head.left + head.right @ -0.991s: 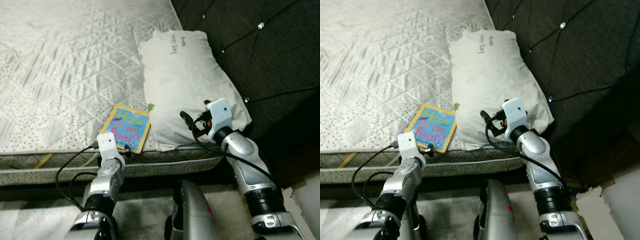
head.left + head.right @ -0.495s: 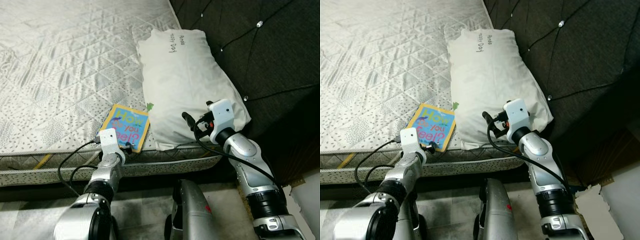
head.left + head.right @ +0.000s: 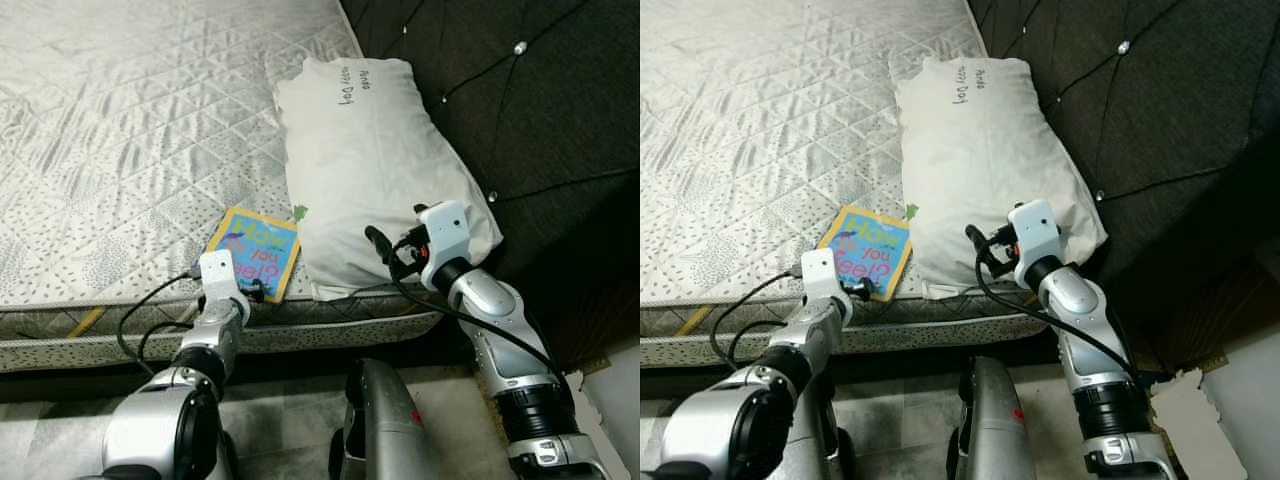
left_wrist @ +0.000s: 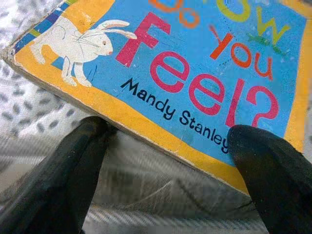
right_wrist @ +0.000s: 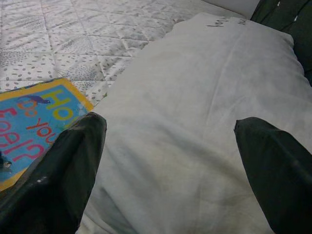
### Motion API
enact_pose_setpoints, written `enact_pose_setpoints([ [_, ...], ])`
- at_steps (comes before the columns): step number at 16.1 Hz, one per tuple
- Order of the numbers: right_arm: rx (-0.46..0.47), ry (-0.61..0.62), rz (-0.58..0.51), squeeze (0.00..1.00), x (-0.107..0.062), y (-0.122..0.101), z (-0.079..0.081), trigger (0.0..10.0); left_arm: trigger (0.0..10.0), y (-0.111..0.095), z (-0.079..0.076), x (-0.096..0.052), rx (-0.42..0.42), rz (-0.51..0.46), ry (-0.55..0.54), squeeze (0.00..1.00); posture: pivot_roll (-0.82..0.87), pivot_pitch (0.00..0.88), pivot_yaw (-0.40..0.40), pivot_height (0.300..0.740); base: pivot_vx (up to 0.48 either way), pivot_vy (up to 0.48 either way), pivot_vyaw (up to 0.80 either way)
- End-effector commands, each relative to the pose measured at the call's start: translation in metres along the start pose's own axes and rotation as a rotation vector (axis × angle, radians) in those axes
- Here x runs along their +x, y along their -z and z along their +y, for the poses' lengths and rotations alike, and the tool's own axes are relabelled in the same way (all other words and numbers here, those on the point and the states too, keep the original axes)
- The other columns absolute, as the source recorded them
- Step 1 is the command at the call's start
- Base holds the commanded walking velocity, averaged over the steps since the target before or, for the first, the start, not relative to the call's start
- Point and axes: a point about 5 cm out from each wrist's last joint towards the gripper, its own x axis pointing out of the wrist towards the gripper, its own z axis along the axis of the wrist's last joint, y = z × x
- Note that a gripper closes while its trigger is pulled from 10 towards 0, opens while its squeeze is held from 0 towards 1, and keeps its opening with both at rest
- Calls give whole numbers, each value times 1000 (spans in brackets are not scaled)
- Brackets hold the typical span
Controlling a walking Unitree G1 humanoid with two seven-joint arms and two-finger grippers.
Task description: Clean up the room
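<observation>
A picture book [image 3: 255, 254] with a yellow border and blue cover, titled "How Do You Feel?", lies flat on the quilted grey-white mattress [image 3: 120, 140] close to the bed's near edge, its one side just beside a white pillow [image 3: 375, 160]. The pillow lies lengthwise along the mattress's right side, next to a dark tufted headboard [image 3: 540, 110], with some handwriting near its far end. The left gripper [image 4: 165, 161] sits at the near edge of the book, its jaws apart: one black finger [image 4: 63, 180] rests on the mattress just below the book's corner by the white rabbit drawing, and the other [image 4: 273, 170] sits at the book's lower edge near the question mark; they are not clamped on it. The right gripper [image 5: 168, 146] is low over the near end of the pillow, jaws spread wide with the pillow's cloth between them, and whether the fingers touch it cannot be told. A grey part of the robot's body [image 3: 385, 420] shows below, over a pale floor.
</observation>
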Motion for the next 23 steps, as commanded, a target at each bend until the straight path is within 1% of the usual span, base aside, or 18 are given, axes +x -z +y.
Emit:
enact_pose_setpoints([
  [1,-9,26,-7,0,-2,-4,-7,10000,10000,-6,-14,0,41,1,61,0,-234,86,-118,571,0,0,0],
  [2,-7,27,-8,0,-2,-4,-6,10000,10000,-9,-22,0,60,7,96,0,-234,84,-116,571,0,0,0],
  [3,-7,27,-8,0,-2,-4,-6,10000,10000,-10,-25,0,71,5,111,0,-234,85,-116,571,0,0,0],
  [5,-6,28,-9,0,-1,-4,-6,10000,10000,-11,-29,-1,82,10,131,0,-236,83,-113,571,0,0,0],
  [6,-6,30,-11,0,-1,-4,-6,10000,10000,-10,-32,-1,108,19,152,0,-237,82,-113,571,0,0,0],
  [11,-6,30,-12,0,0,-4,-6,10000,10000,-3,-39,-2,131,39,183,0,-231,77,-113,571,0,0,0],
  [13,-6,27,-15,0,1,-5,-5,10000,10000,2,-45,-4,141,54,209,0,-229,75,-114,571,0,0,0],
  [17,-8,27,-17,0,2,-5,-4,10000,10000,8,-67,-9,186,84,323,0,-231,74,-114,571,0,0,0],
  [19,-8,28,-17,0,2,-5,-4,10000,10000,10,-74,-11,195,92,354,0,-233,73,-111,571,0,0,0],
  [21,-8,28,-18,0,2,-5,-4,10000,10000,11,-78,-12,213,92,366,0,-235,72,-109,571,0,0,0],
  [22,-6,28,-18,0,2,-5,-4,10000,10000,2,-83,-12,215,48,370,0,-234,72,-109,571,0,0,0],
  [23,-6,29,-17,0,2,-5,-3,10000,10000,-2,-84,-12,218,23,363,0,-229,70,-107,571,0,0,0],
])
